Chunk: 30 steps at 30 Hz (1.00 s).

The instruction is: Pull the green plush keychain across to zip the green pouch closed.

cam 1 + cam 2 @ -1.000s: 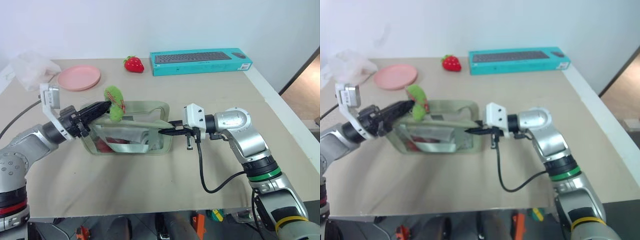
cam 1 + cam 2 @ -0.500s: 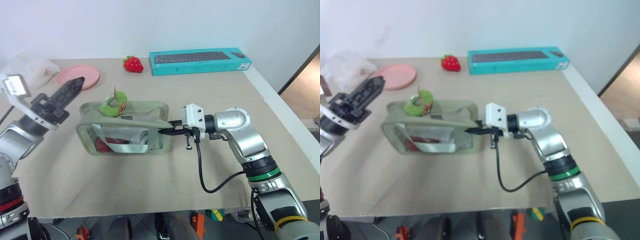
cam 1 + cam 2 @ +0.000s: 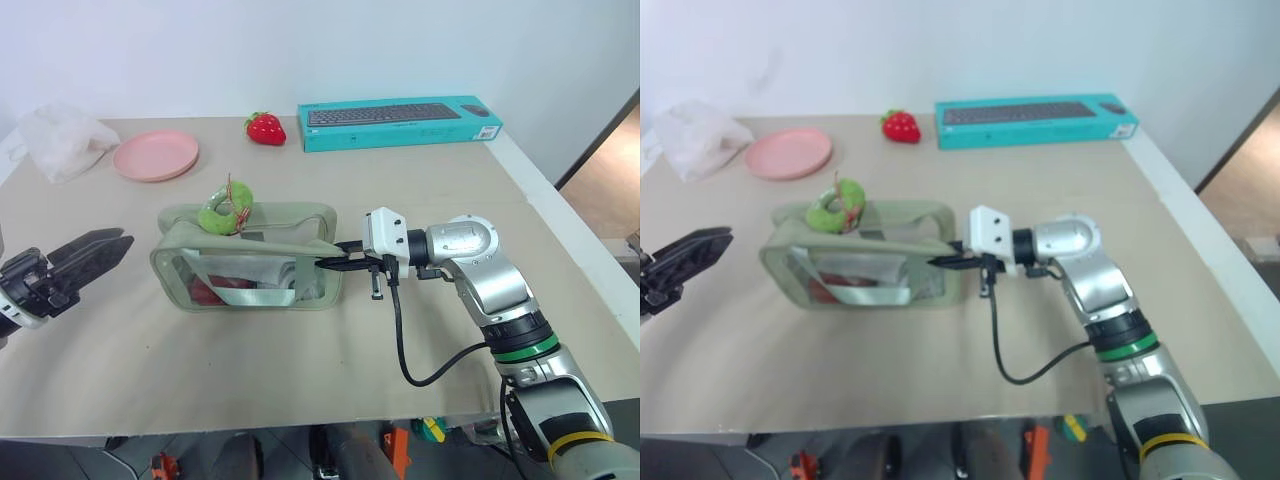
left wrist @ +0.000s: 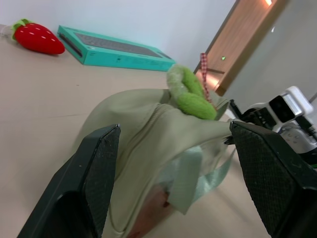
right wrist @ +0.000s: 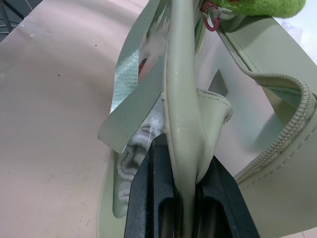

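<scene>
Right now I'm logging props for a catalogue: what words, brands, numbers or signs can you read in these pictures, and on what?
None can be read.
teal keyboard box: a keyboard picture and small print on its front edge, too small to read.
green pouch: no label visible.
green plush keychain: no tag visible.
pink plate, strawberry toy: no text.

Pale sage-green fabric pouch [image 3: 250, 258] sits mid-bench [image 3: 300, 380], lime-green plush keychain [image 3: 226, 209] on top; pink round plate [image 3: 156, 155], red strawberry toy [image 3: 265, 128] and teal keyboard box [image 3: 400, 123] behind.
</scene>
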Tool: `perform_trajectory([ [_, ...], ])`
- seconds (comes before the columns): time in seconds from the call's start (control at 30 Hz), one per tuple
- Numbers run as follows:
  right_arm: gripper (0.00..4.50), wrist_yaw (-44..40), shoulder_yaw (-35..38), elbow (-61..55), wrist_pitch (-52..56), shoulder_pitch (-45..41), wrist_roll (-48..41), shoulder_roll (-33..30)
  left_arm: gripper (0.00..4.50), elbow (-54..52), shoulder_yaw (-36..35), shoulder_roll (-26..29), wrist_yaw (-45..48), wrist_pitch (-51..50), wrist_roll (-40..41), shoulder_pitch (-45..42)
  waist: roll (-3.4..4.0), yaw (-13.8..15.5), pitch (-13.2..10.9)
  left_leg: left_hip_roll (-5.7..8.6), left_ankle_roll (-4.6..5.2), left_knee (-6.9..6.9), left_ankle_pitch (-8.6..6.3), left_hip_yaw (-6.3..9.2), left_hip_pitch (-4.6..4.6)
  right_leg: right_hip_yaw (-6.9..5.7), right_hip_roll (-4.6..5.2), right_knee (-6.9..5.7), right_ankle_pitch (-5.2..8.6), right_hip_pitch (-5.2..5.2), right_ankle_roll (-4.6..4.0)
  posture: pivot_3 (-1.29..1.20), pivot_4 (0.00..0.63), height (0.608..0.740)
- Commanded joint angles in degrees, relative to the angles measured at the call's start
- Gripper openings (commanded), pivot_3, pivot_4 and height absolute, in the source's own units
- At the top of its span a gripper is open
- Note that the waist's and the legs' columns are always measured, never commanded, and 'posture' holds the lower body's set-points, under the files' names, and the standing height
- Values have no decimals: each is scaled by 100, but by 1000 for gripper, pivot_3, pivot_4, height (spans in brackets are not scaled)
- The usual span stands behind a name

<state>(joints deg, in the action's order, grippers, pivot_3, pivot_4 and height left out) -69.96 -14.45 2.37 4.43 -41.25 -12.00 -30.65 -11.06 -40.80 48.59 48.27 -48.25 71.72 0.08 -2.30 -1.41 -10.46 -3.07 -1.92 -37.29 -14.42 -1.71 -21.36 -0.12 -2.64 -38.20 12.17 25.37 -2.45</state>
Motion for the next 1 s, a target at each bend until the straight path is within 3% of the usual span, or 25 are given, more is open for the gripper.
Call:
perform_trajectory([
  [0.03, 0, 4, 26, -140, -34, -62, 17, 3, 3650, 16, 126, -129, 30, 88, -79, -110, -1, -1, 0, -1, 0, 1, 0, 0, 0, 0, -1, 0, 1, 1, -1, 0, 150, 740],
  [0.1, 0, 20, 40, -182, -2, -40, 14, -18, 3650, 20, 320, -191, 93, 36, -126, -115, 0, -1, 0, -1, 0, 2, -1, 1, -1, 0, -2, 0, 1, 1, -2, 0, 150, 740],
  [0.13, 0, 25, 47, -200, 9, -30, 13, -30, 3408, 19, 435, -203, 115, 14, -180, -114, 0, -1, 0, -2, 0, 2, -1, 1, -1, 0, -2, 0, 1, 1, -2, 0, 150, 740],
  [0.47, 0, 58, 71, -290, 58, 36, 2, -89, 109, -14, 768, -289, 320, -21, -346, -210, -1, -1, 0, -1, 0, 2, -1, 1, -2, 0, -1, 1, 1, 1, -1, 0, 150, 740],
  [0.67, 0, 53, 78, -288, 163, 24, -61, -101, 49, -50, 837, -307, 292, 79, -497, -262, -1, 0, 0, -1, 0, 2, -1, 2, -2, -1, -2, 1, 1, 1, -1, 0, 150, 740],
  [0.73, 771, 30, 135, -329, 437, -18, -214, -105, 0, -89, 880, -328, 284, 119, -570, -268, -1, 3, 0, -1, 0, 2, -1, 2, -2, -1, -2, 1, 1, 1, -1, 0, 150, 740],
  [0.9, 2198, -75, 404, -667, 1150, -102, -762, -231, 0, -213, 967, -374, 306, 159, -633, -248, 0, 17, 0, 1, 0, 1, -1, 2, -3, 0, 2, 1, 1, 1, -1, 0, 150, 740],
  [1.0, 3454, -107, 564, -807, 1578, -68, -1013, -385, 0, -288, 1033, -391, 349, 195, -718, -199, 0, 28, 0, 6, -1, 1, -1, 2, -7, 0, 7, 4, 1, 1, -1, 0, 150, 740],
])
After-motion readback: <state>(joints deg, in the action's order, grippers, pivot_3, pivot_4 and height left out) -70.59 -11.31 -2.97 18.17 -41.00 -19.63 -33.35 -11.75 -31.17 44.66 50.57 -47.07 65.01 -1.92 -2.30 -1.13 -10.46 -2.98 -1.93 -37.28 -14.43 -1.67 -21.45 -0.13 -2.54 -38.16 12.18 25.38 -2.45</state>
